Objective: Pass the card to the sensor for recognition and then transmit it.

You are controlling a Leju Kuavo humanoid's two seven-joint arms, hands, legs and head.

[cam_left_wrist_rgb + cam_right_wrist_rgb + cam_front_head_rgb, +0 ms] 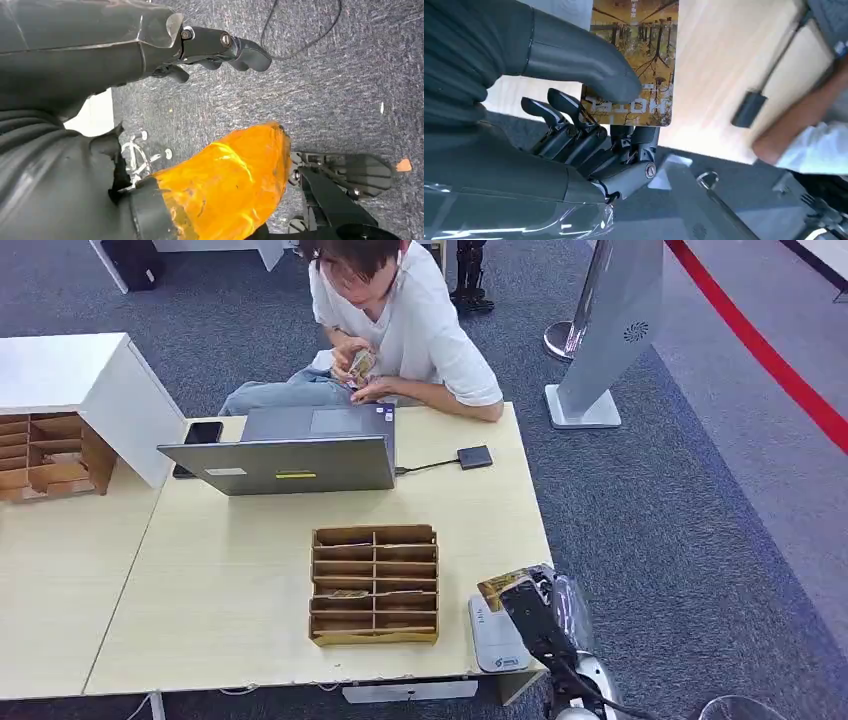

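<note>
My right hand (537,608) pinches a brown-and-yellow picture card (499,586) between thumb and fingers at the table's front right corner. The card hangs just above the far end of the flat grey-white sensor (494,640) lying there. Close up in the right wrist view, the thumb (589,65) presses on the card (636,55) and the dark fingers (574,125) sit behind it, above the pale tabletop (719,75). My left hand (220,47) hangs over grey carpet with its fingers loosely extended and nothing in them.
A wooden card organizer (374,584) with several slots stands left of the sensor. Behind it are an open laptop (290,452), a phone (200,432) and a small black cabled box (475,457). A seated person (400,320) holds cards across the table. A white kiosk (612,330) stands far right.
</note>
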